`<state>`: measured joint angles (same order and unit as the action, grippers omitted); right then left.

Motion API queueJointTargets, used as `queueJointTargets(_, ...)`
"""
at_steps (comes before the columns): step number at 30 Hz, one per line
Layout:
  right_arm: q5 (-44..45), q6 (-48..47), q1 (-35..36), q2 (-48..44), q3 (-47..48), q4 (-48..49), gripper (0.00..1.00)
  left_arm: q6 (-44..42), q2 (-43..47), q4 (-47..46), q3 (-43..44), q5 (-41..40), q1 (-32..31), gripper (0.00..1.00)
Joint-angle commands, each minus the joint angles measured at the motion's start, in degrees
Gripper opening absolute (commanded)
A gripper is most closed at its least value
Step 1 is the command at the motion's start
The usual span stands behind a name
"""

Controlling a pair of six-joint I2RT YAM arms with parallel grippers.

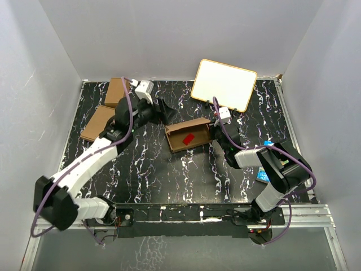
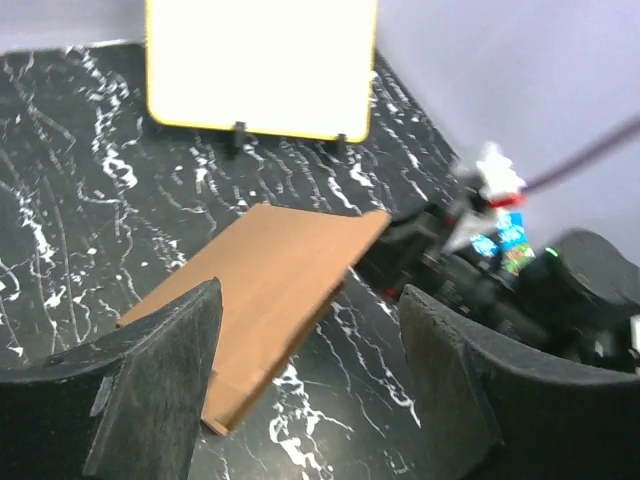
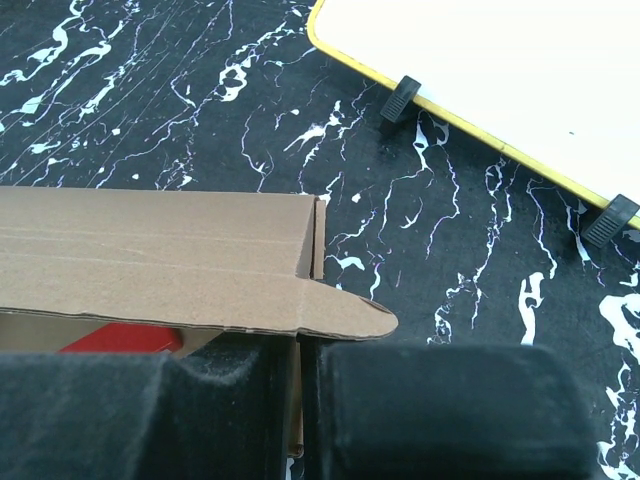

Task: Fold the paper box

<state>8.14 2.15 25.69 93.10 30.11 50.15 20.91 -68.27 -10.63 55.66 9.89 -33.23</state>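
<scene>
**Status: right pincer on the box end, left pincer spread**

1. Right pincer. My right pincer (image 3: 300, 358) is closed down to a narrow slit. A thin cardboard wall of the paper box (image 1: 189, 135) sits in that slit between my pads (image 3: 440, 410). The grip point is the right end of the box.

2. Left pincer. My left pincer (image 1: 164, 110) is spread wide and holds nothing. It hangs over the bench (image 1: 169, 180) near the far left corner of the box, apart from the cardboard. In the left wrist view, the brown panel shows through the gap between the fingers.

3. Paper box. It lies near the middle of the bench, long side running left to right, slightly skewed. A long panel with a rounded tab at its right end leans over the interior. A red patch (image 1: 188, 138) shows inside.

4. Left edge. Two brown cartons (image 1: 99, 122) lie one behind the other, well apart from the box.

5. Far side. A whiteboard (image 1: 224, 84) with a yellow frame is propped on small black feet (image 3: 400, 98), behind the box and to the right.
</scene>
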Motion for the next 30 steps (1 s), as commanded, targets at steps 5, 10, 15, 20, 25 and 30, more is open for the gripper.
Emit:
queueJointTargets(5, -1.7, 0.6, -0.5, 0.3, -0.2, 2.1, 0.11, 8.2, -20.9, -0.6, 6.8, 13.8, 7.1, 0.55)
queueJointTargets(10, -2.4, 0.2, -0.6, 0.3, -0.2, 2.1, 0.13, 10.2, -29.0, -4.8, 6.9, 19.0, 7.2, 0.49)
queueJointTargets(15, -3.5, -0.1, -0.8, 0.4, -0.3, 1.9, 0.15, 10.7, -31.8, -6.2, 5.7, 19.8, 7.2, 0.46)
queueJointTargets(20, -5.3, -0.3, -0.9, -0.2, -0.3, 1.1, 0.21, 10.8, -33.7, -6.1, 4.8, 20.3, 7.2, 0.44)
queueJointTargets(25, -9.9, 0.0, -2.4, -2.3, -0.2, -1.6, 0.31, 10.3, -34.6, -5.8, 3.7, 19.7, 7.2, 0.44)
queueJointTargets(30, -17.8, 1.2, -5.9, -5.6, 1.2, -7.0, 0.46, 10.0, -35.7, -5.5, 3.2, 19.3, 7.2, 0.44)
